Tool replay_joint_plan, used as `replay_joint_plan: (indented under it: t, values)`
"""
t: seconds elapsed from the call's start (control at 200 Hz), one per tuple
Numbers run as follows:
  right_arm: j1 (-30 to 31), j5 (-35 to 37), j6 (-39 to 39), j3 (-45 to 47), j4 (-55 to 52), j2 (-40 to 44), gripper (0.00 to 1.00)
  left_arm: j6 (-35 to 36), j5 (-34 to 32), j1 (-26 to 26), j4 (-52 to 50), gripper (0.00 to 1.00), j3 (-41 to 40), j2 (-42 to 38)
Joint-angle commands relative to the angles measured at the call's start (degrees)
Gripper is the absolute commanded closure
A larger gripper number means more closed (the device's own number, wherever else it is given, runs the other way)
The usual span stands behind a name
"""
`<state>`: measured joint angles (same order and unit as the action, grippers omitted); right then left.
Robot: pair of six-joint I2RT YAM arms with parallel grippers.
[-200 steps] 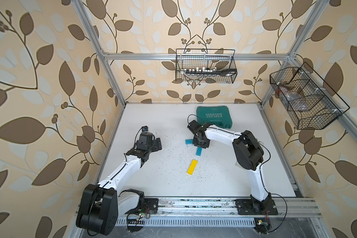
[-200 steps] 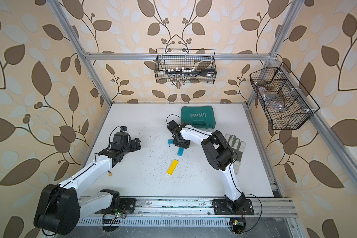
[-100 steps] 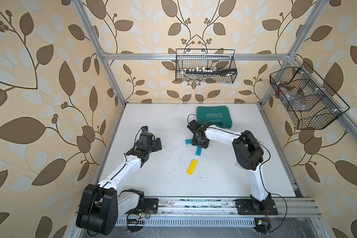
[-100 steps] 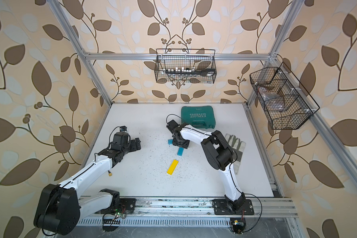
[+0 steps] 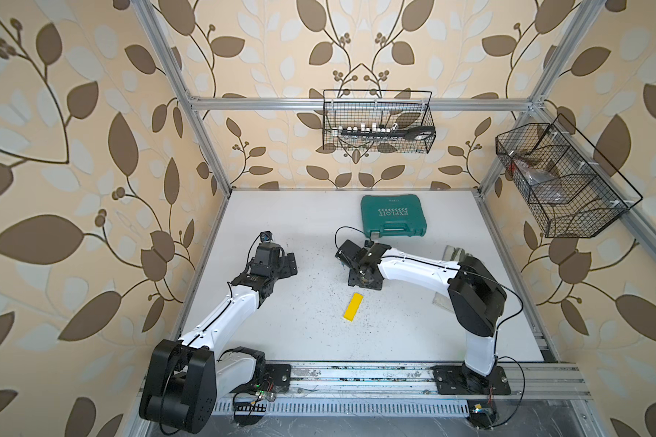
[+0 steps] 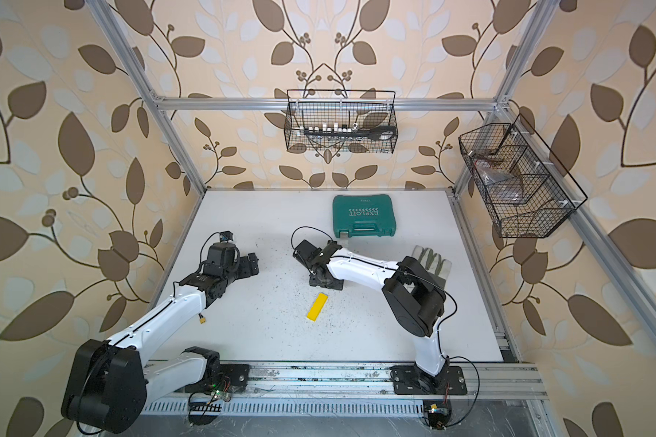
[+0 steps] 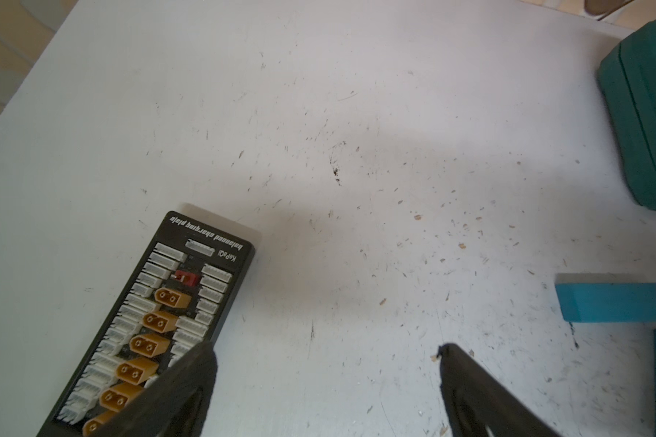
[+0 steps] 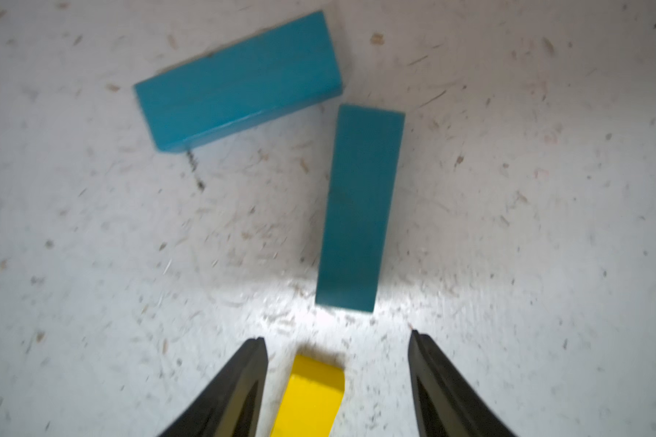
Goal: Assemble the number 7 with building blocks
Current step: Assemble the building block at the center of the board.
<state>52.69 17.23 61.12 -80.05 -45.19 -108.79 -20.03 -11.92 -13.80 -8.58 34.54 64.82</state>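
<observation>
Right pincer (image 8: 335, 336): jaws parted, holding nothing. Just ahead of fingertips, lengthwise teal-blue flat rectangular bar (image 8: 360, 208); beyond it, crosswise teal-blue flat rectangular bar (image 8: 239, 81), corners narrowly apart. Yellow flat rectangular bar (image 8: 311, 393) lies between fingers, untouched. Left pincer (image 7: 324, 350): wide, empty.

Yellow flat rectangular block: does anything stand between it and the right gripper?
Nothing visible. In the right wrist view the yellow flat rectangular block shows on bare table between the fingers of the open right gripper.
</observation>
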Motion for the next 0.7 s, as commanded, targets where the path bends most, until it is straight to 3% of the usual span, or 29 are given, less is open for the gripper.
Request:
replay_joint_plan:
  t: [0.0, 0.18, 0.54, 0.695]
  values:
    - [5.73, 4.85, 5.41, 3.08, -2.9, 2.13, 0.37, -0.55, -0.3, 0.79, 0.67, 0.06, -0.22, -1.38]
    - [11.22, 4.43, 10.51, 7.88, 3.27, 1.65, 0.37, -0.53, -0.21, 0.79, 0.67, 0.06, -0.24, -1.27]
    - [11.74, 4.85, 10.7, 6.8, 5.7, -2.58, 0.38, -0.53, -0.03, 0.79, 0.71, 0.06, -0.18, -1.1]
    - [11.64, 5.44, 10.94, 7.06, 5.15, -3.31, 0.46, -0.51, -0.04, 0.79, 0.71, 0.06, -0.18, -1.18]
